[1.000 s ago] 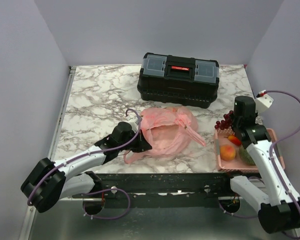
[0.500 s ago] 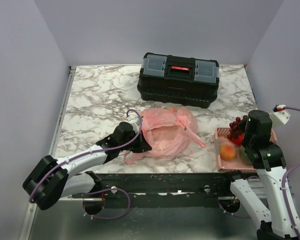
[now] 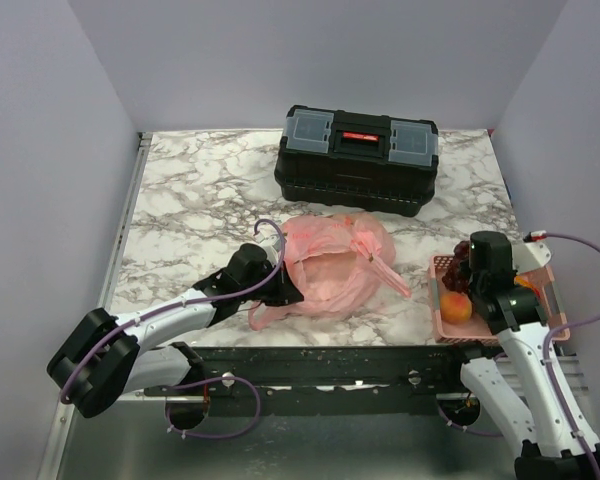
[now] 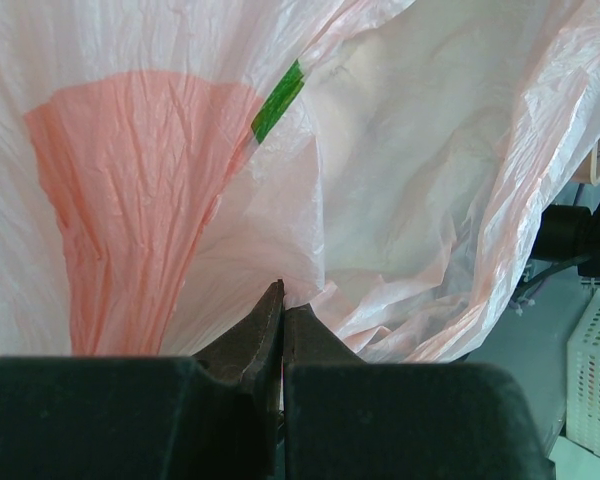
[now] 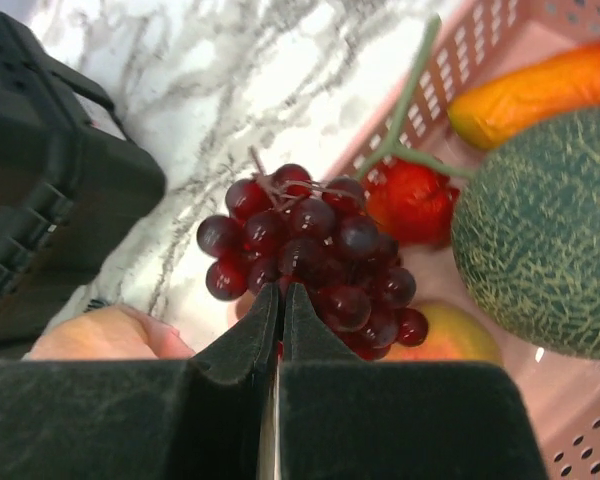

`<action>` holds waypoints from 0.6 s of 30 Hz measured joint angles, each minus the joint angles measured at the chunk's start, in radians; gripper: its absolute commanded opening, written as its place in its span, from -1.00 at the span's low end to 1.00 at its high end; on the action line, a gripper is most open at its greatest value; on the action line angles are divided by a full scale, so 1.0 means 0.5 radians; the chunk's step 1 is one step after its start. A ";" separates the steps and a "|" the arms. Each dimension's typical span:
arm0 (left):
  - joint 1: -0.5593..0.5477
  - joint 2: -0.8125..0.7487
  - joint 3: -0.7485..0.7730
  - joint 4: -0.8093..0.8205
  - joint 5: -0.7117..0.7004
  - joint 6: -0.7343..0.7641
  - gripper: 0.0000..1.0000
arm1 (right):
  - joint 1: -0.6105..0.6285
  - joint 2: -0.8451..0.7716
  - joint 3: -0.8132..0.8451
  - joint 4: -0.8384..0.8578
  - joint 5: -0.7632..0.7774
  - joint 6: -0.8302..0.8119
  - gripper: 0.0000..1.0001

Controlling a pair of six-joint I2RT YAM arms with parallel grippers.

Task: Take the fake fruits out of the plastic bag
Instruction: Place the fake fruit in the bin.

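The pink plastic bag (image 3: 332,264) lies crumpled at the table's front middle; it fills the left wrist view (image 4: 310,150). My left gripper (image 3: 292,291) is shut on the bag's left edge (image 4: 282,290). My right gripper (image 5: 282,292) is shut on the dark purple grape bunch (image 5: 315,255), held over the pink basket's (image 3: 545,297) far-left corner (image 3: 462,256). In the basket lie an orange-yellow round fruit (image 3: 456,306), a red one (image 5: 412,198), a green netted melon (image 5: 540,255) and an orange fruit (image 5: 540,92).
A black toolbox (image 3: 358,158) stands behind the bag, also at the left of the right wrist view (image 5: 50,170). The basket sits at the table's front right corner, close to the right wall. The marble top (image 3: 195,200) is bare on the left.
My right gripper has swung the grapes back left and toward the basket's far-left corner after moving right. The left gripper has kept its hold on the bag.
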 measured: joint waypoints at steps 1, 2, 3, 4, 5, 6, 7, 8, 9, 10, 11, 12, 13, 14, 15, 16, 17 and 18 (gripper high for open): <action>0.000 0.000 0.001 0.000 0.000 0.000 -1.00 | 0.000 -0.024 -0.057 -0.008 -0.004 0.056 -0.94; 0.000 0.000 0.001 0.000 0.000 0.000 -1.00 | 0.000 -0.052 -0.101 -0.021 -0.005 0.107 -0.93; 0.000 0.000 0.001 -0.001 0.000 0.001 -1.00 | 0.000 -0.080 -0.131 -0.028 -0.005 0.151 -0.92; 0.000 0.000 0.001 -0.001 0.000 0.001 -1.00 | 0.000 -0.104 -0.153 -0.034 -0.003 0.190 -0.91; 0.000 0.000 0.001 -0.001 0.000 0.001 -1.00 | 0.000 -0.120 -0.169 -0.039 -0.002 0.224 -0.87; 0.000 0.000 0.001 -0.001 0.000 0.003 -1.00 | 0.000 -0.132 -0.179 -0.042 -0.001 0.253 -0.83; 0.000 0.000 0.001 -0.001 0.000 0.005 -1.00 | 0.000 -0.134 -0.184 -0.041 0.001 0.278 -0.78; 0.000 0.000 0.001 -0.001 0.000 0.006 -1.00 | 0.000 -0.128 -0.185 -0.042 0.003 0.298 -0.64; 0.000 0.000 0.001 -0.001 0.000 0.006 -1.00 | 0.000 -0.121 -0.185 -0.041 0.005 0.317 -0.54; 0.000 0.000 0.001 -0.001 0.000 0.006 -1.00 | 0.000 -0.113 -0.186 -0.041 0.006 0.336 -0.51; 0.000 0.000 0.001 -0.001 0.000 0.006 -1.00 | 0.000 -0.112 -0.188 -0.041 0.007 0.347 -0.51; 0.000 0.000 0.001 -0.001 0.000 0.006 -1.00 | 0.000 -0.114 -0.192 -0.041 0.007 0.360 -0.51; 0.000 0.000 0.001 -0.001 0.000 0.006 -1.00 | 0.000 -0.123 -0.196 -0.043 0.008 0.367 -0.51; 0.000 0.000 0.001 -0.001 0.000 0.006 -1.00 | 0.000 -0.138 -0.200 -0.045 0.008 0.377 -0.51; 0.000 0.000 0.001 -0.001 0.000 0.006 -1.00 | 0.000 -0.159 -0.201 -0.053 0.007 0.388 -0.51; 0.000 0.000 0.001 -0.001 0.000 0.006 -1.00 | 0.000 -0.182 -0.201 -0.062 0.005 0.397 -0.51; 0.000 0.000 0.001 -0.001 0.000 0.006 -1.00 | 0.000 -0.208 -0.201 -0.072 0.000 0.407 -0.52; 0.000 0.000 0.001 -0.001 0.000 0.006 -1.00 | 0.000 -0.233 -0.201 -0.086 -0.013 0.420 -0.54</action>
